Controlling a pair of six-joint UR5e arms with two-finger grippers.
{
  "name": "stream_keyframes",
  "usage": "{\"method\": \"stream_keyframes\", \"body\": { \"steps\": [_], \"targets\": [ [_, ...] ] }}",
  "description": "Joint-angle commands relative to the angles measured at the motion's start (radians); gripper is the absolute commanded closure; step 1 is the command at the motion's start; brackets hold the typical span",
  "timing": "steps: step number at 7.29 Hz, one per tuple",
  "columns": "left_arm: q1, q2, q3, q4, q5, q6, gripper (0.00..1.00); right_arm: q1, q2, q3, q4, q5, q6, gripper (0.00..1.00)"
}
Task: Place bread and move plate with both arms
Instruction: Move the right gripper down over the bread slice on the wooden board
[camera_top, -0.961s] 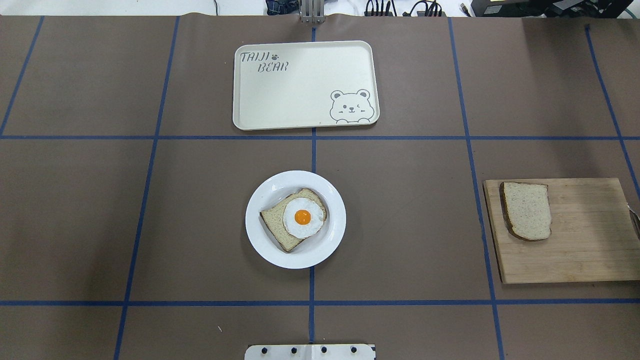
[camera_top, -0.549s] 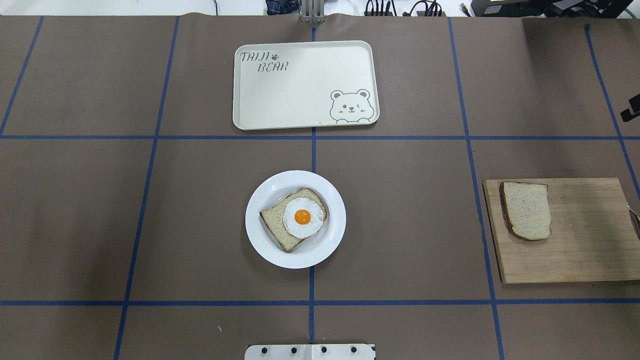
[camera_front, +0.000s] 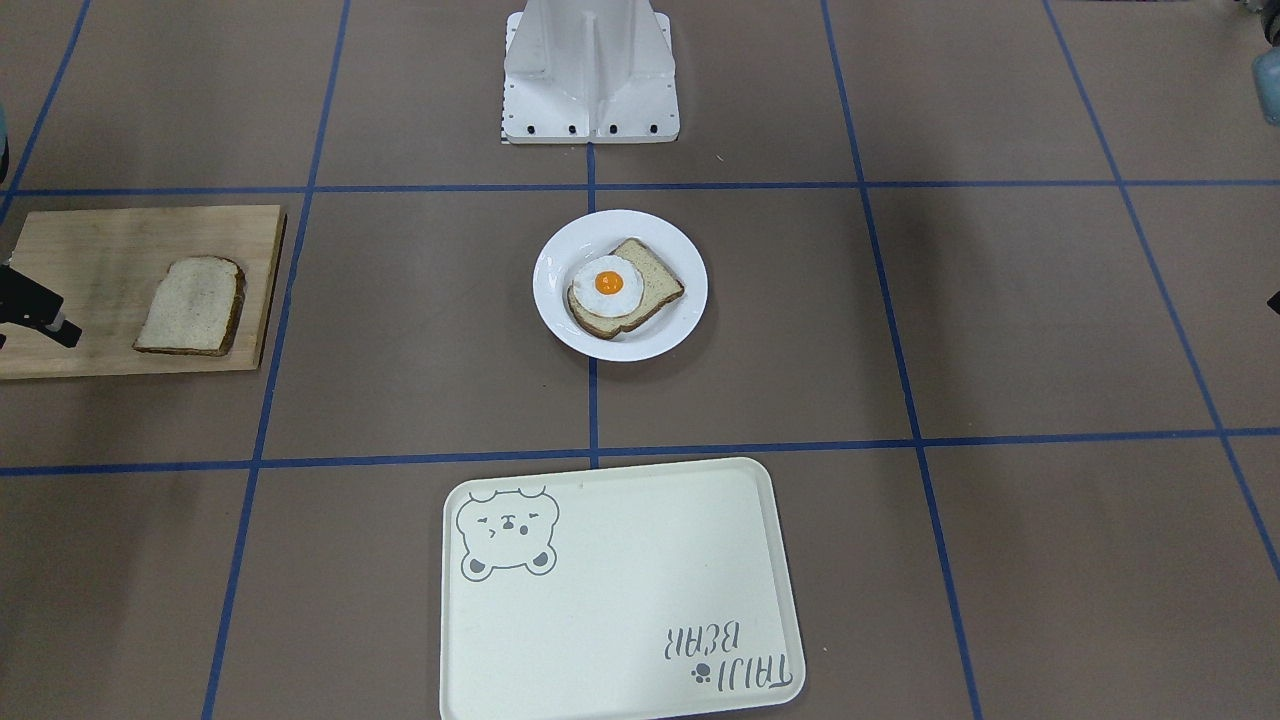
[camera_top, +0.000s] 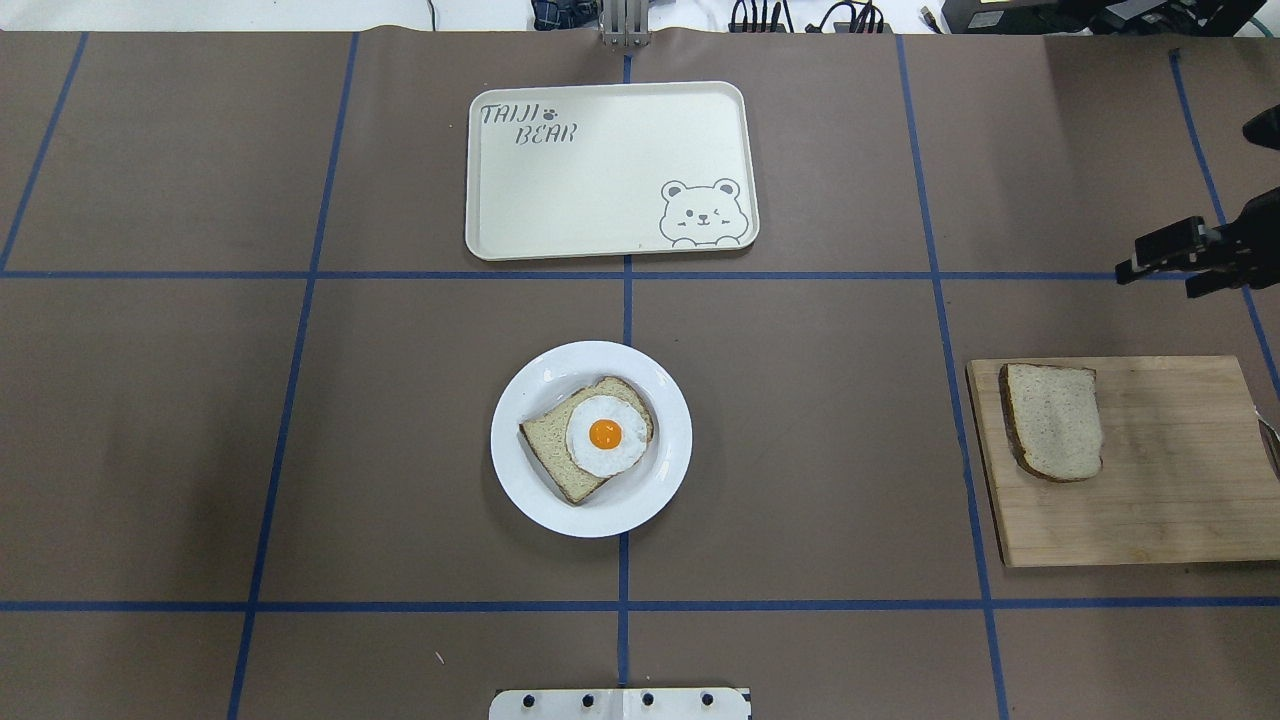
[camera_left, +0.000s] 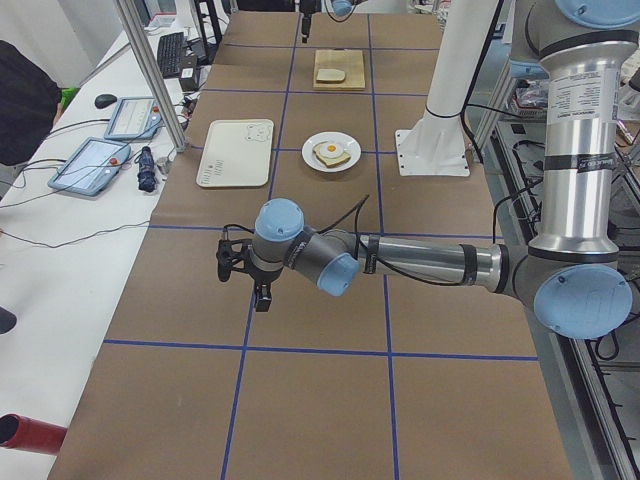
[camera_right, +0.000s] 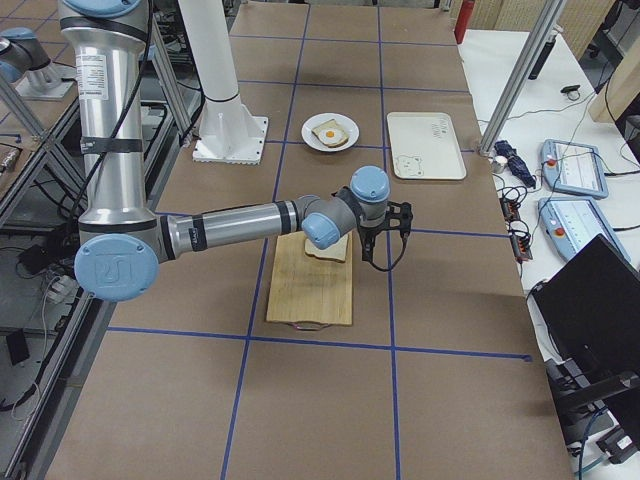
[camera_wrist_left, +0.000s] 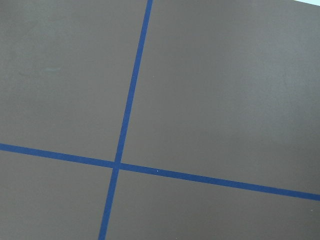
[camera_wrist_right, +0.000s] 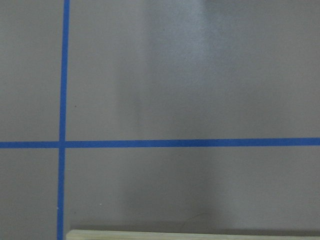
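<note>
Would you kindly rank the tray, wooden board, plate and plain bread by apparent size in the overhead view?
Largest: wooden board; then tray; then plate; smallest, bread.

The plain bread (camera_top: 1055, 435) lay flat on a wooden board (camera_top: 1180, 500). The white plate (camera_top: 650, 490), well apart, carried an egg-topped slice (camera_top: 545, 442).

Only readable txt: the lettering (camera_top: 528, 125) "TAIJI BEAR", grey caps, 2 lines, on the cream tray (camera_top: 600, 200). In the overhead view it sits in the tray's top-left corner, w/ a small paw print (camera_top: 548, 113) right after "TAIJI". Front view shows the same words upside down, bottom-right corner. Opposite corner has a winking bear face (camera_top: 703, 213), drawing only, no txt. Side views: tray print too small to read.
</note>
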Motion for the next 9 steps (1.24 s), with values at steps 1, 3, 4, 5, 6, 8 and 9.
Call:
{"method": "stream_keyframes", "body": {
  "steps": [1,3,4,5,6,8,9],
  "targets": [
    [0.005,-0.003,0.0,-0.002,-0.001,-0.007,0.01,-0.12,-0.06,-0.05,0.281,0.006,0.179,0.01],
    [0.006,-0.004,0.0,-0.002,-0.001,-0.007,0.01,-0.155,-0.081,-0.104,0.391,0.008,0.195,0.01],
    [0.006,-0.004,0.0,-0.002,-0.001,-0.007,0.01,-0.158,-0.088,-0.109,0.388,0.006,0.195,0.01],
    [0.008,-0.004,0.0,-0.002,-0.002,-0.005,0.01,-0.184,-0.1,-0.117,0.388,-0.006,0.193,0.01],
    [0.008,-0.004,-0.002,-0.002,-0.002,-0.005,0.01,-0.201,-0.1,-0.127,0.388,-0.026,0.193,0.01],
    [0.006,-0.004,-0.002,-0.002,-0.002,-0.004,0.01,-0.226,-0.101,-0.132,0.388,-0.051,0.193,0.01],
    [0.008,-0.006,0.0,-0.001,-0.002,-0.004,0.01,-0.223,-0.101,-0.126,0.388,-0.043,0.193,0.01]
  ]
}}
